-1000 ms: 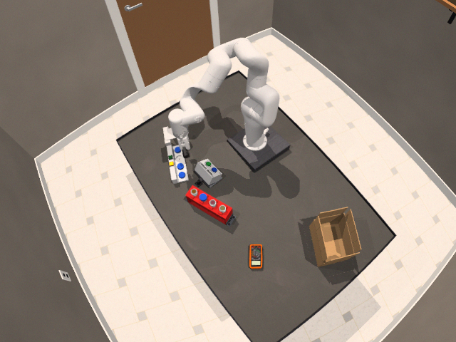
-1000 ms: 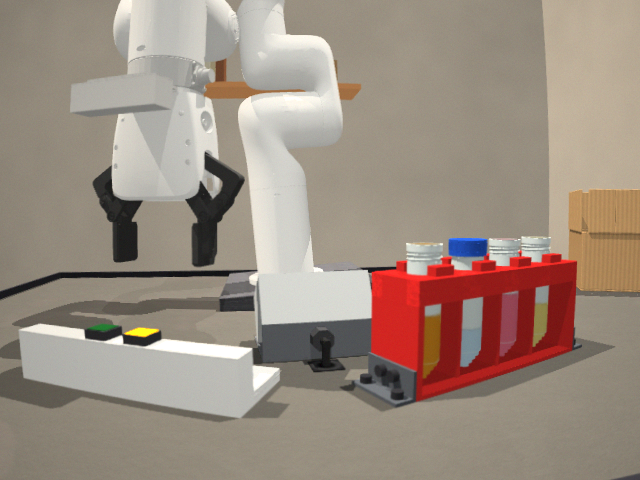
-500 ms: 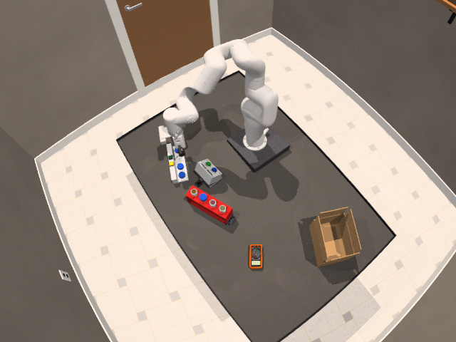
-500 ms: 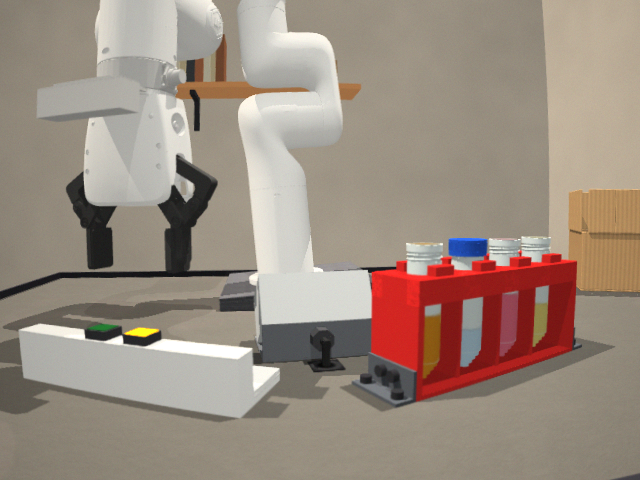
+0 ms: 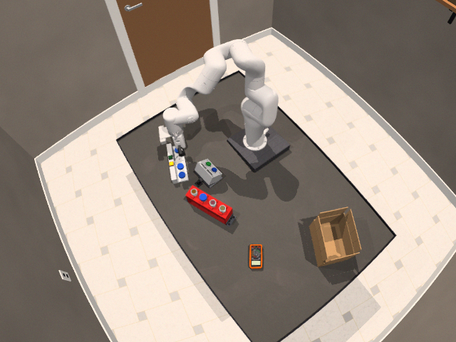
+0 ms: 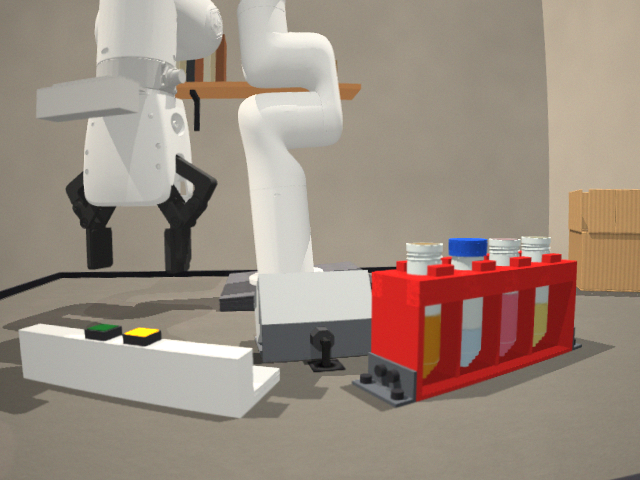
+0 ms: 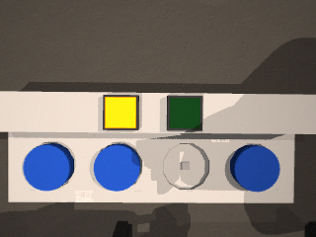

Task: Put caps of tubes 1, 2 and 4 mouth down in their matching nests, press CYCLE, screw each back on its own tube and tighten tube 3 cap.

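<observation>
My gripper [image 5: 179, 149] [image 6: 136, 255] is open and empty. It hangs above the far end of the white cap tray [image 5: 172, 174] [image 6: 129, 366] [image 7: 49, 111]. In the wrist view, three blue caps [image 7: 46, 167] [image 7: 117, 167] [image 7: 257, 168] lie in their nests, and the third nest from the left [image 7: 185, 166] is empty. The amber lamp [image 7: 120, 113] [image 6: 142, 334] glows yellow; the green lamp [image 7: 185, 113] [image 6: 103, 330] is dark. The red decapping station [image 5: 217, 215] [image 6: 480, 289] holds several tubes; one has a blue cap [image 5: 202, 197] [image 6: 467, 245], and the others stand open. The key housing [image 5: 206, 177] [image 6: 310, 304] carries the green key [image 5: 209, 163] and the blue key [image 5: 214, 169].
An open cardboard box [image 5: 335, 235] [image 6: 604, 237] stands far right on the dark mat. An orange multimeter [image 5: 255, 256] lies in front of the station. The arm's base [image 5: 257, 145] stands behind the key housing. A door is at the back wall.
</observation>
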